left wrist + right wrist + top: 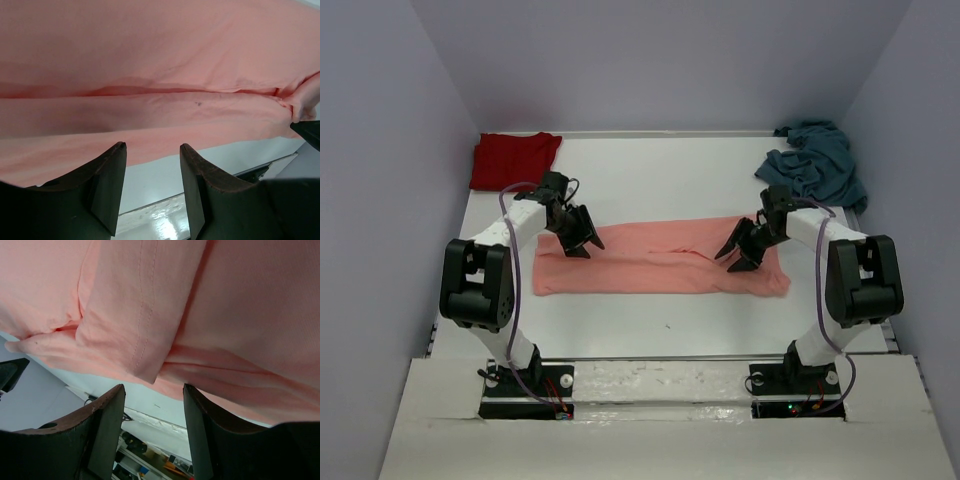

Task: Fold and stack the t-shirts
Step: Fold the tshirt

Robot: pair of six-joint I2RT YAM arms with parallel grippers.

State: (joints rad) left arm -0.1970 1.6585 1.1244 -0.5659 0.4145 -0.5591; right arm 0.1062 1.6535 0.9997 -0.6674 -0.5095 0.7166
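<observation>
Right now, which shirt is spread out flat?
The salmon-pink shirt, in the middle; the dark red shirt sits compact far-left, the teal shirt crumpled far-right.

Salmon-pink t-shirt [660,257] folded lengthwise into a wide band, flat across the middle of the table [670,330], with a long crease down its length. Dark red t-shirt [514,158] fairly flat at the far left corner. Teal-blue t-shirt [817,165] crumpled at the far right corner.

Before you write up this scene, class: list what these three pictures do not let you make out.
- Top view: whether the left claw and right claw touch the salmon-pink shirt; they cover the spot.
- Wrist views: that shirt's outline, cut off by frame edges.
- Teal-blue shirt: its shape, crumpled on itself.
</observation>
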